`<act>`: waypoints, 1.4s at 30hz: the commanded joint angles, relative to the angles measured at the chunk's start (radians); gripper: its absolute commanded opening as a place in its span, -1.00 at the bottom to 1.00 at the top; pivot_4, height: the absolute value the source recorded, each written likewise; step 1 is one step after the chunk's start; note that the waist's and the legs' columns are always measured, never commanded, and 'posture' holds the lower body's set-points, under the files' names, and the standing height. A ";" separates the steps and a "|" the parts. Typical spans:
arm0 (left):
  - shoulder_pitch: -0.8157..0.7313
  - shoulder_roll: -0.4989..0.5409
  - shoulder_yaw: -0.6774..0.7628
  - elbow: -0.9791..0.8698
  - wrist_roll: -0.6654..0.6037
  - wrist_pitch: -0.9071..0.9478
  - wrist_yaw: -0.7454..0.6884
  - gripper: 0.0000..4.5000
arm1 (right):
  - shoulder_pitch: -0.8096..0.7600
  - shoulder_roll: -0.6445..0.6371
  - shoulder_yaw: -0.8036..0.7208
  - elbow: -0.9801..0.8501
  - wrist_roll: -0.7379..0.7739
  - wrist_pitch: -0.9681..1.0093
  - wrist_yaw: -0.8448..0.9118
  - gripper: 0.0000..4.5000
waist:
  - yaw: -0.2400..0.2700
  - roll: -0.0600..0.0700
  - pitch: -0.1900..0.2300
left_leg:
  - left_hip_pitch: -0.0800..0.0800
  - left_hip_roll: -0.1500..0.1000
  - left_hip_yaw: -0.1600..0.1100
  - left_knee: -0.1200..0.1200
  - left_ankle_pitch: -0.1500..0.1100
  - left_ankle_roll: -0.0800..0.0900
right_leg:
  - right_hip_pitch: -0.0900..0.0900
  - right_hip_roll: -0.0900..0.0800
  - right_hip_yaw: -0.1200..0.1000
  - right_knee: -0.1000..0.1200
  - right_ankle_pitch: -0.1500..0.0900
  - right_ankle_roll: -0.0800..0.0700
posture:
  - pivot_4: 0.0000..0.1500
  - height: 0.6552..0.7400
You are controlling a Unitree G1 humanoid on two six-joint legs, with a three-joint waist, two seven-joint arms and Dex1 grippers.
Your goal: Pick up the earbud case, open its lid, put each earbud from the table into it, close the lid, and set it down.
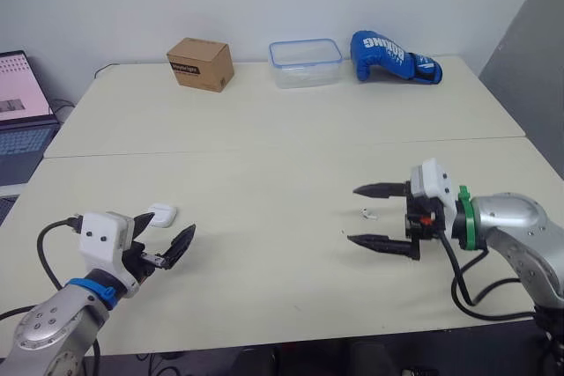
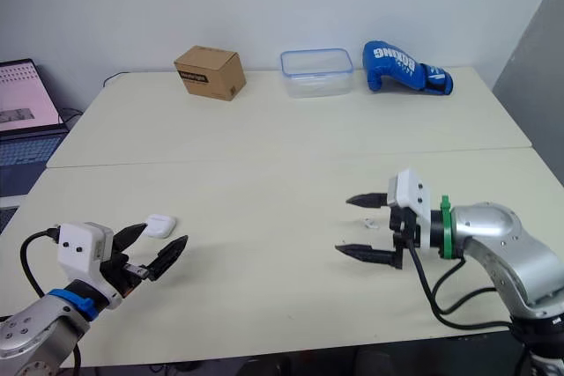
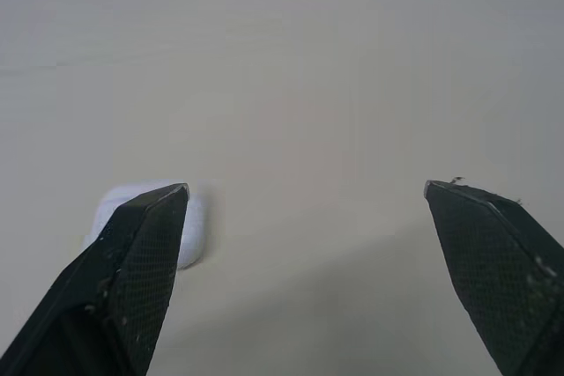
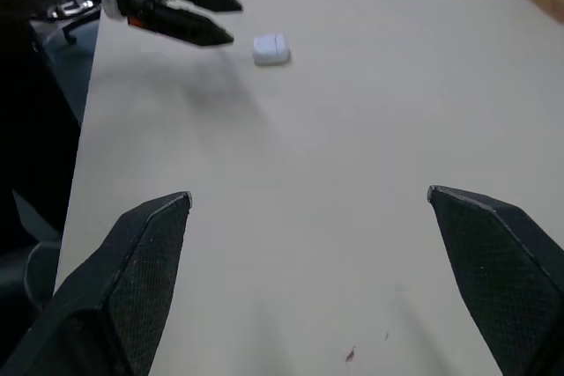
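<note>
Your left gripper is spread wide open, low over the desk near its front-left corner. The earbud case is small, white and rounded, with its lid shut. It's lying flat just beside one fingertip, not between the two. Your right gripper is wide open too, toward the front-right edge, with a tiny white earbud on the desk close to its fingertips.
</note>
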 commanded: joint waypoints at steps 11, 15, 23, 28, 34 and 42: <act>-0.125 0.079 0.021 0.246 0.058 -0.068 -0.058 0.99 | -0.055 0.023 0.024 -0.005 0.032 -0.003 0.049 1.00 | 0.001 0.000 0.000 | 0.000 0.000 -0.001 0.000 0.000 0.000 | -0.001 0.000 -0.001 0.000 0.000 0.000 | 1.00 0.78; -0.156 0.093 -0.002 0.325 0.092 -0.093 -0.085 0.99 | -0.049 0.021 0.021 -0.043 0.045 0.024 0.027 1.00 | 0.000 0.000 0.000 | -0.001 0.000 -0.001 0.000 0.000 0.000 | -0.002 0.000 0.000 0.000 0.000 0.000 | 1.00 0.78; -0.248 0.078 -0.108 0.475 0.165 -0.161 -0.114 0.99 | -0.069 0.030 0.024 -0.064 0.050 0.062 -0.002 1.00 | 0.000 0.000 0.000 | -0.001 0.000 -0.001 0.000 0.000 0.000 | -0.002 0.000 -0.001 0.001 0.000 0.000 | 1.00 0.78; -0.288 0.051 -0.156 0.513 0.200 -0.180 -0.092 0.99 | -0.050 0.020 0.016 -0.077 0.047 0.063 -0.003 1.00 | 0.000 0.000 0.000 | -0.002 0.000 -0.001 0.000 0.001 -0.003 | -0.002 0.000 -0.001 0.000 0.000 0.000 | 1.00 0.78; -0.278 0.036 -0.157 0.525 0.212 -0.196 -0.089 0.99 | -0.025 0.011 0.007 -0.070 0.039 0.048 0.007 1.00 | 0.000 0.000 0.000 | -0.002 0.000 -0.001 0.000 0.002 -0.003 | -0.002 0.000 -0.001 0.001 0.000 0.000 | 1.00 0.78; -0.278 0.068 -0.172 0.589 0.238 -0.262 -0.138 0.99 | -0.010 0.011 0.009 -0.075 0.038 0.044 0.002 1.00 | 0.000 0.000 0.000 | -0.002 0.000 -0.001 0.000 0.001 -0.002 | -0.002 0.000 -0.001 0.001 0.000 0.000 | 1.00 0.78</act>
